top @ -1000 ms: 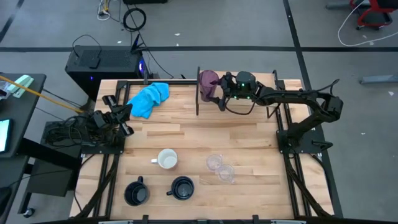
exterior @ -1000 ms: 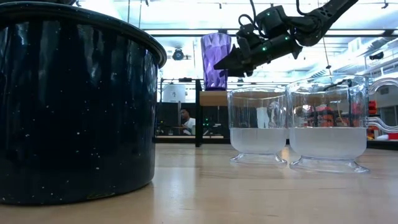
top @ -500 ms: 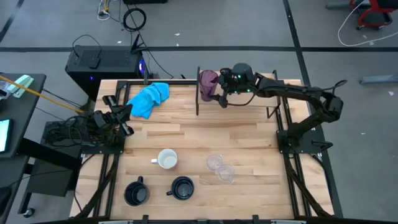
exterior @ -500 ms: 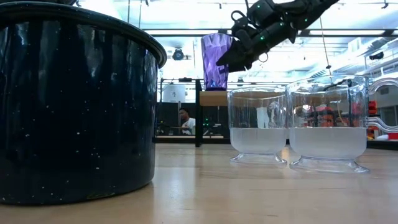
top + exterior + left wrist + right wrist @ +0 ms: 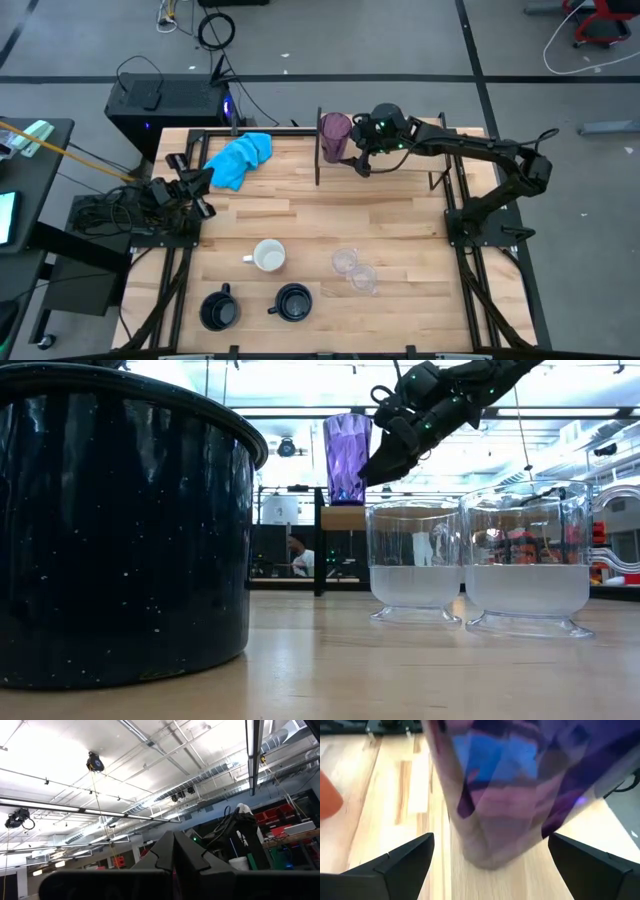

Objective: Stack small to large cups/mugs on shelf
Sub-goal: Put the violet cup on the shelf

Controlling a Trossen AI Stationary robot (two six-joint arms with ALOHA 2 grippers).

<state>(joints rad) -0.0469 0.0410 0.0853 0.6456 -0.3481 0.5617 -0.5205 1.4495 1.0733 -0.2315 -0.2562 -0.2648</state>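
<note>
At the near edge of the worktop (image 5: pixel 400 300) stand two black mugs (image 5: pixel 219 309) (image 5: pixel 292 301). One of them fills the left part of the low view (image 5: pixel 120 530); its dark surface has small white specks. No brand, label or writing can be read on any cup.

A little farther in stands the orange mug (image 5: pixel 267 256), with its white inside facing up. To its right the two clear cups (image 5: pixel 344 262) (image 5: pixel 363 278) stand touching each other. In the low view they appear side by side (image 5: pixel 414 565) (image 5: pixel 526 560).

At the left edge of the worktop the left tool (image 5: pixel 205 192) waits with its fingers closed and holding nothing. Its camera looks up to the ceiling of the room.

Farther back, the blue cloth (image 5: pixel 240 158) lies near the back-left corner.

At the back edge is the shelf (image 5: pixel 330 166), with a thin dark upright panel at its left end. The purple tumbler (image 5: pixel 334 134) stands upright on the shelf board, at this left end. In the low view it rises above the board (image 5: pixel 347 458).

The right tool (image 5: pixel 357 152) is just beside the tumbler, on its right. Its fingers (image 5: pixel 395 862) are wide open, one on each side of the tumbler (image 5: pixel 510 795), and they do not grip it.

Behind the worktop, in the low view, a person (image 5: pixel 298 555) is in the room.
</note>
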